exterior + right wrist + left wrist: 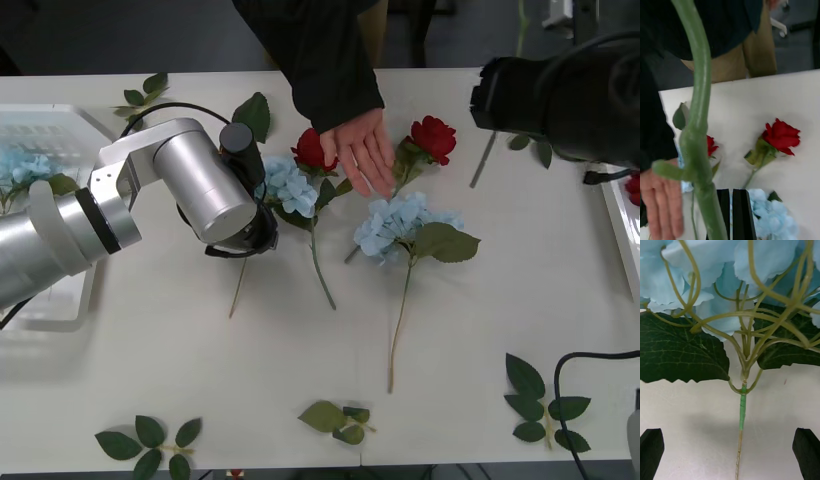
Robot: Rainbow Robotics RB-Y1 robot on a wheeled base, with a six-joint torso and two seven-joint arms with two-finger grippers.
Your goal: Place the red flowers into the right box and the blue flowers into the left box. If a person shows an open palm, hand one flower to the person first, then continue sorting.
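Sorting is partway, I judge: blue flowers (22, 166) already lie in the left box (50, 125), a red bloom sits by the right box (622, 230) edge, and two roses plus three hydrangeas remain on the tabletop (200, 370). My left end effector (730, 444), fingers apart, straddles a hydrangea stem (742, 408). My right end effector (732, 213) is clamped on a green stem (696, 112). The open palm (365, 152) waits mid-table, crowding the flowers there.

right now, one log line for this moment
left gripper: open, straddling blue flower stem | right gripper: shut, green stem beside it | person's hand: open, flat above table
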